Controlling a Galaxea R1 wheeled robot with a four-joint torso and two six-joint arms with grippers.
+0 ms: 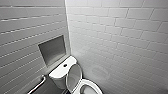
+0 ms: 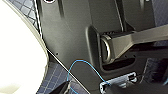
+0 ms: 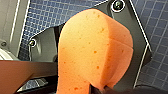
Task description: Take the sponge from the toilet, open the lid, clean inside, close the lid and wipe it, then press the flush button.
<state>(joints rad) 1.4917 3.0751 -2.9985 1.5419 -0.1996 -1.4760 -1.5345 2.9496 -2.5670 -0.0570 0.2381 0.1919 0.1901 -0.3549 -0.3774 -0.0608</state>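
Sponge (image 3: 95, 50) is in the right gripper (image 3: 98, 89): jaws pinched on one end, the orange block bent over on itself, w/ blue grid-tiled floor (image 3: 62, 15) behind. Left gripper: can't tell jaw state. Its wrist view has a white rounded body (image 2: 20, 50) close by and a thin blue wire (image 2: 82, 65) looping across the dark robot plate.

Head view: toilet (image 1: 60, 73) stands in the corner btwn two white-tiled walls (image 1: 120, 37). Lid (image 1: 73, 76) is up, standing in front of the tank, bowl open below it. Flush button (image 1: 65, 65) sits mid tank top, in plain sight behind the lid. Square recessed niche (image 1: 52, 50) in the left wall just above the tank. Grab rail (image 1: 37, 86) low on that wall, beside the toilet.
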